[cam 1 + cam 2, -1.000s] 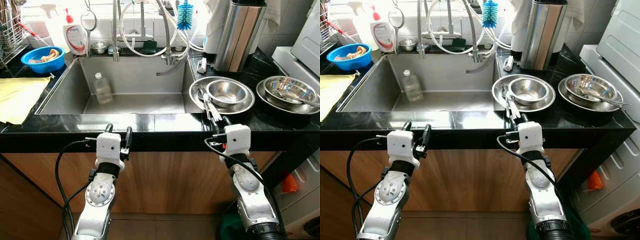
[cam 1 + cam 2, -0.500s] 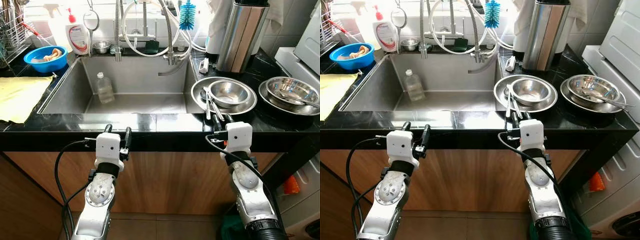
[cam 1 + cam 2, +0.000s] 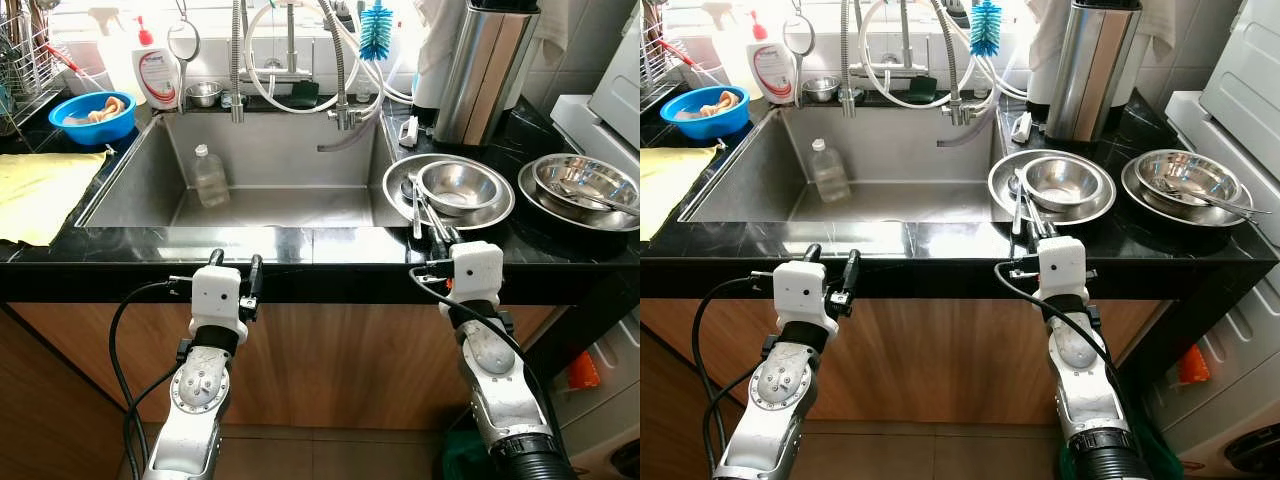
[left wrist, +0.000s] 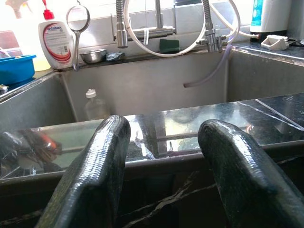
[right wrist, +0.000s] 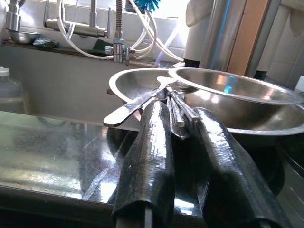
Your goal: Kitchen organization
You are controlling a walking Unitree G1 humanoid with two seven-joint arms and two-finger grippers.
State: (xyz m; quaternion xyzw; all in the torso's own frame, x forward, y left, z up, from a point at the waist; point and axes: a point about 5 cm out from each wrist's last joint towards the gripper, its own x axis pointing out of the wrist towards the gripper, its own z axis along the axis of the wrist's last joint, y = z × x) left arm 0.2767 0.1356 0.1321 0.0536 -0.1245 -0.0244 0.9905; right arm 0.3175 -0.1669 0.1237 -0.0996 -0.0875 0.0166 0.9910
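You see a black marbled counter [image 3: 300, 245], a steel-grey sink [image 3: 270, 205], a blue bowl [image 3: 88, 117], a yellow cloth [image 3: 40, 195], a blue bottle brush [image 3: 374, 32], shiny silver bowls [image 3: 455, 185], and a white, red-capped soap bottle [image 3: 155, 72].

Kitchen setting. A glossy black stone surface [image 3: 300, 245] runs across the view, its front edge above wood-fronted cabinets [image 3: 340, 350]. A steel sink [image 3: 140, 170] is sunk into it — taps [image 3: 290, 70] and looped hoses rise from the back ledge. Behind stands a white tiled wall [image 3: 590, 40], washed out by strong daylight at the centre. A white appliance [image 3: 615, 95] stands at the right. The floor [image 3: 320, 455] below is brown tile.
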